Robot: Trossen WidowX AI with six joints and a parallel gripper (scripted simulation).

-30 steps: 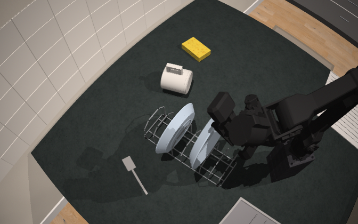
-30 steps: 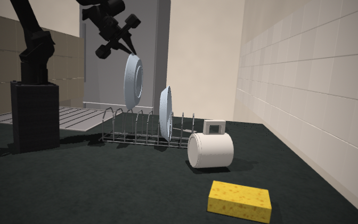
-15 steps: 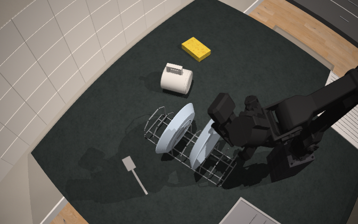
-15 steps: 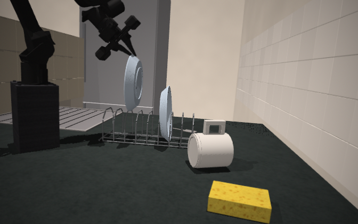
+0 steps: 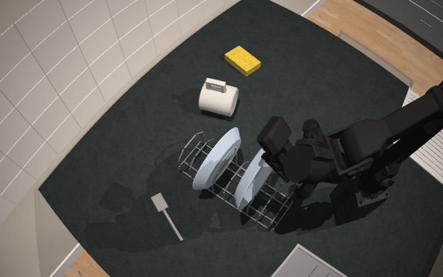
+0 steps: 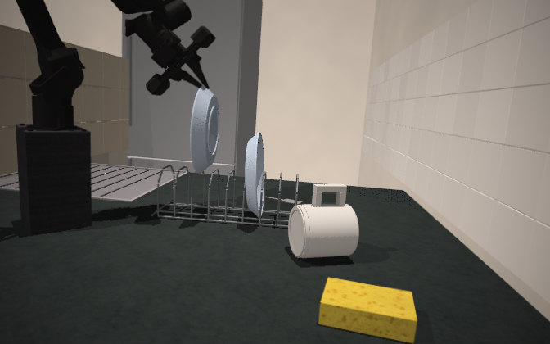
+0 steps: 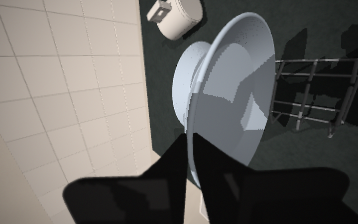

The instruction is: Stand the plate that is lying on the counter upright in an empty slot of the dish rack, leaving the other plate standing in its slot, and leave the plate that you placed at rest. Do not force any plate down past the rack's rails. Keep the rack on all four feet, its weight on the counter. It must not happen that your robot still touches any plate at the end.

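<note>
My gripper (image 6: 201, 85) is shut on the top rim of a pale blue plate (image 6: 205, 130) and holds it upright above the wire dish rack (image 6: 227, 201). The plate's lower edge hangs just over the rack's rails, near the rack's end closest to the arm base. In the wrist view the fingers pinch the held plate's rim (image 7: 235, 95). The other pale blue plate (image 6: 255, 173) stands tilted in a slot further along the rack; it also shows in the overhead view (image 5: 217, 158), beside the held plate (image 5: 252, 179) and the rack (image 5: 235, 183).
A white mug (image 5: 218, 97) lies on its side beyond the rack. A yellow sponge (image 5: 242, 60) lies further off. A grey spatula (image 5: 165, 214) lies on the counter in front of the rack. The arm's base (image 6: 53, 178) stands beside the rack, with a drainboard (image 6: 106, 180) behind it.
</note>
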